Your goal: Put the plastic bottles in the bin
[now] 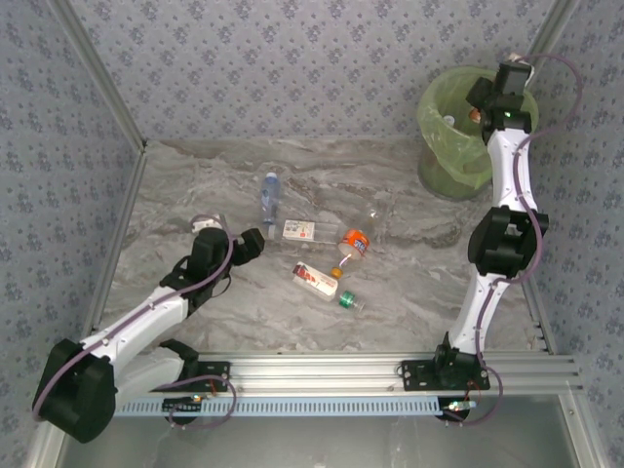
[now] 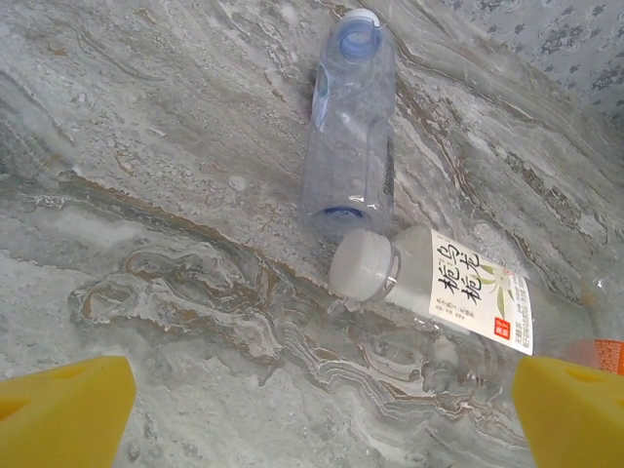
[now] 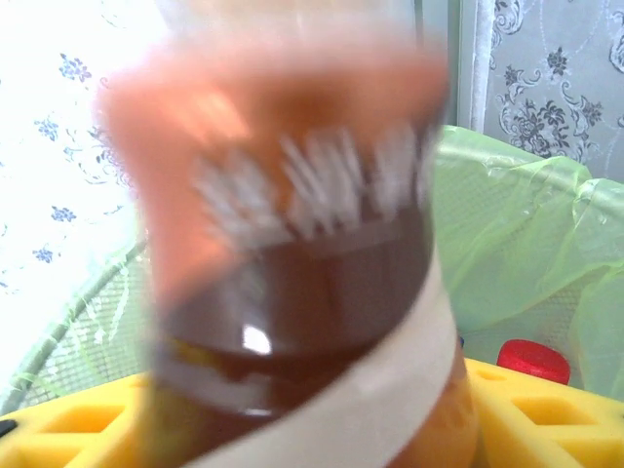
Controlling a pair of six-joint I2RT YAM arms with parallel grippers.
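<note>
My right gripper hangs over the bin, a round bin with a light-green liner. A coppery brown bottle sits between its yellow fingers, blurred by motion while the bin behind it is sharp, so the jaws have let go of it. A red cap lies inside the bin. My left gripper is open low over the table, short of a white-labelled bottle and a clear blue bottle. Orange-labelled, red-white and green-capped bottles lie mid-table.
The marble table is walled by patterned panels at the back and on both sides. An aluminium rail runs along the near edge between the arm bases. The bin stands in the far right corner.
</note>
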